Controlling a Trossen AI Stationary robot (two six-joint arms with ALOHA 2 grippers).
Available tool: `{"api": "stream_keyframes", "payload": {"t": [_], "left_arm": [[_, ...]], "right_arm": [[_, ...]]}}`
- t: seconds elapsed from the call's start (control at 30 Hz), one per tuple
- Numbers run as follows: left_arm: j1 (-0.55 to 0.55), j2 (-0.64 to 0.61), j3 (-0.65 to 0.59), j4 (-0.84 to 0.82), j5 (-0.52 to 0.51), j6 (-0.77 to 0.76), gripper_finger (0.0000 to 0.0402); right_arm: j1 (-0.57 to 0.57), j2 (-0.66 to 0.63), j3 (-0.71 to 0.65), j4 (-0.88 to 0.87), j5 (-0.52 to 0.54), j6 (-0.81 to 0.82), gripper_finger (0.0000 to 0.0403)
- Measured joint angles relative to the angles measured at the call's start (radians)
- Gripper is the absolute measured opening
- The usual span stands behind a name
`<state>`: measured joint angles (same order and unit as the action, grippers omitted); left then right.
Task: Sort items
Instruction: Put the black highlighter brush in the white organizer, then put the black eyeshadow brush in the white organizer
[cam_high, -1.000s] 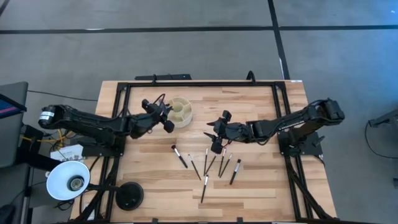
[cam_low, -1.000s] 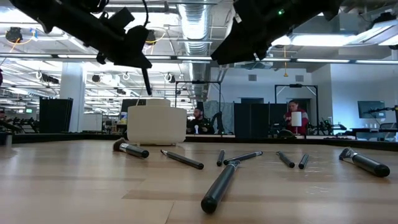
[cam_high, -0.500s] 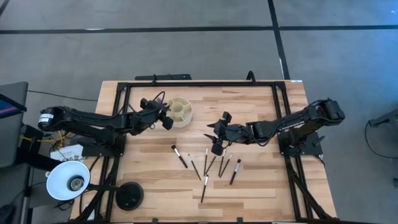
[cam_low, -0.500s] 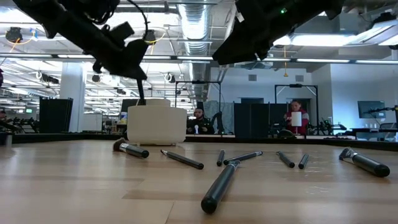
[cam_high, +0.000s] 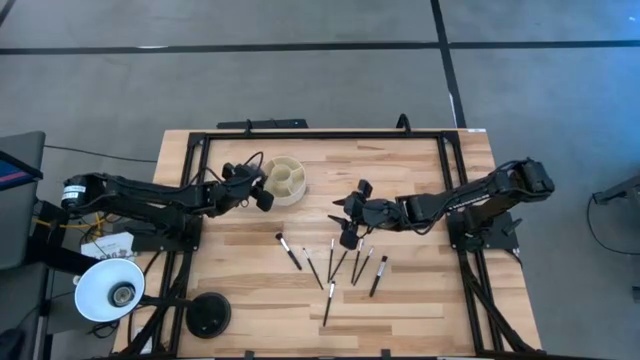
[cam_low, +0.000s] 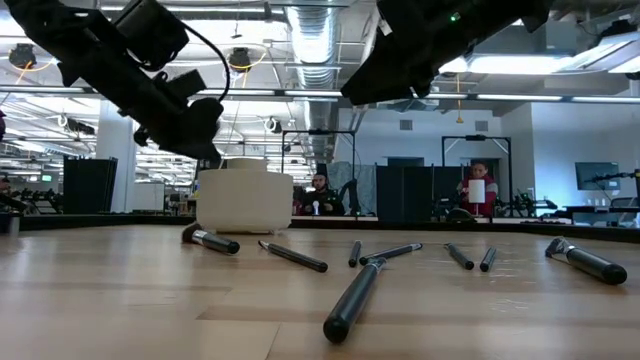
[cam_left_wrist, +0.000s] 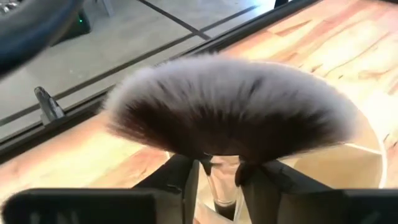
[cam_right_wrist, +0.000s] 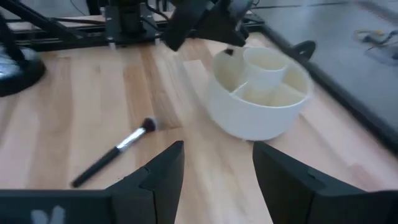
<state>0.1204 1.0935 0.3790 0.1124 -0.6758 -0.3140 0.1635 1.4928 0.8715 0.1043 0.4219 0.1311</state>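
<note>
A wooden table (cam_high: 420, 290) is seen from above, with a round cream divided cup (cam_high: 288, 179) near its far edge. The left gripper (cam_high: 262, 188) is held at the cup's nine o'clock rim. In the left wrist view a large fluffy brush (cam_left_wrist: 227, 115) stands upright between the fingers (cam_left_wrist: 180, 183), head up and handle pointing down into the cup; whether the fingers grip it or have let go cannot be told.

The right gripper (cam_high: 346, 225) is poised at about four o'clock from the cup, over the far ends of the loose brushes, its fingers (cam_right_wrist: 158, 171) spread apart with nothing between them.

Eight brushes (cam_high: 340, 268) are scattered on the table toward the near edge. The leftmost brush (cam_high: 289, 250) lies on a diagonal, its head toward eleven o'clock. The rest lie close to the twelve-to-six line, fanned slightly. The rightmost brush (cam_high: 377, 275) leans toward one o'clock.

In the low view, people (cam_low: 476, 190) are seen in the room behind the table.
</note>
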Motion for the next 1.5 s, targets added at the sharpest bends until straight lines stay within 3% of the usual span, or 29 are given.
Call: {"api": "stream_keyframes", "payload": {"t": [0.13, 0.63, 0.87, 1.1, 1.33, 1.5], "left_arm": [[0.000, 0.000, 0.000, 0.001, 0.000, 0.017, 0.0118], [-0.042, -0.036, 0.001, 0.017, 0.005, 0.018, 0.0182], [-0.185, -0.136, 0.001, 0.037, 0.004, 0.022, 0.0183], [-0.327, -0.155, 0.001, 0.053, 0.004, 0.022, 0.0167], [-0.349, -0.136, 0.002, 0.057, -0.013, 0.022, 0.0163], [-0.349, -0.126, 0.001, 0.052, -0.012, 0.021, 0.0163]], "right_arm": [[0.000, 0.000, 0.000, 0.000, -0.079, 0.027, 0.0182], [0.066, 0.024, 0.002, 0.022, -0.184, 0.081, 0.0211], [0.077, 0.226, 0.050, 0.130, -0.233, 0.082, 0.0219], [0.052, 0.430, 0.283, -0.170, -0.240, 0.187, 0.0216], [0.062, 0.617, 0.438, -0.220, -0.237, 0.245, 0.0216], [0.064, 0.674, 0.496, -0.253, -0.148, 0.246, 0.0216]]}}
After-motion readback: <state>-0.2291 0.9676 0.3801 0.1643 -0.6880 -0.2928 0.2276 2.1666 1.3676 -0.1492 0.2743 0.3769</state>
